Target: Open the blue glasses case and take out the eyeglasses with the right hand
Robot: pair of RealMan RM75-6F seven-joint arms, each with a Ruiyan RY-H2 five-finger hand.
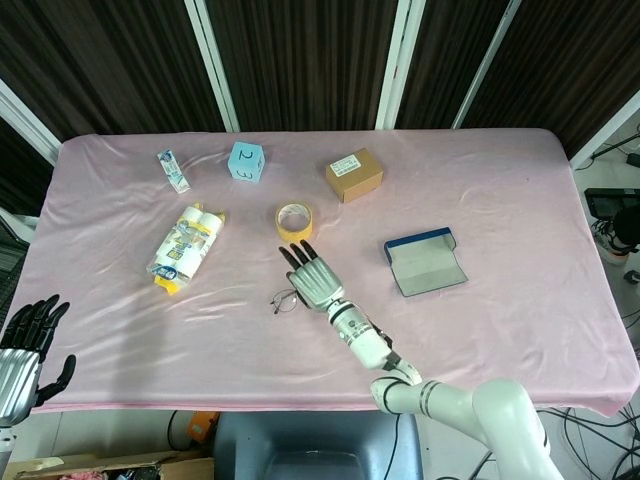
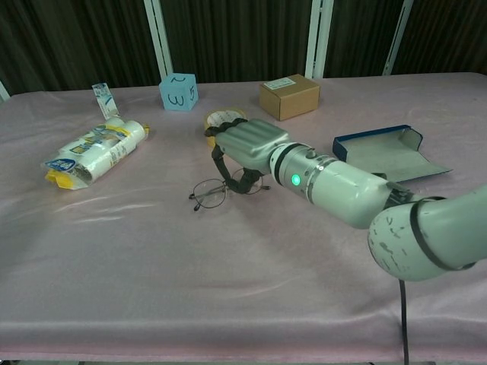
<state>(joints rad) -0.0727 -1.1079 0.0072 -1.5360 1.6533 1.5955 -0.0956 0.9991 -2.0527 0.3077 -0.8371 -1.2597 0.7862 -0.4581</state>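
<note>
Table is covered in a wrinkled pink cloth; behind it, dark slatted wall panels with white vertical frames. Nearest you, your left hand sits off the near-left table edge, fingers spread, holding nothing. Your right hand is palm-down mid-table, fingers extended toward the far side, and rests over one end of the eyeglasses; chest view shows its thumb and fingers curled around the right lens, so it reads as gripping the frame, though the contact itself is partly hidden. The glasses lie on the cloth at centre, long axis running roughly left-right with a slight tilt, free lens sticking out to the left of the hand. To the right, well apart from the hand, the blue glasses case lies open, lid flat on the cloth, grey lining up, blue rim on the far side. Just beyond the hand is a yellow tape roll. Left of it lies a plastic-wrapped bottle pack. Farther back: a small brown cardboard box, a light blue cube with digits on it, and a small sachet at far left.
</note>
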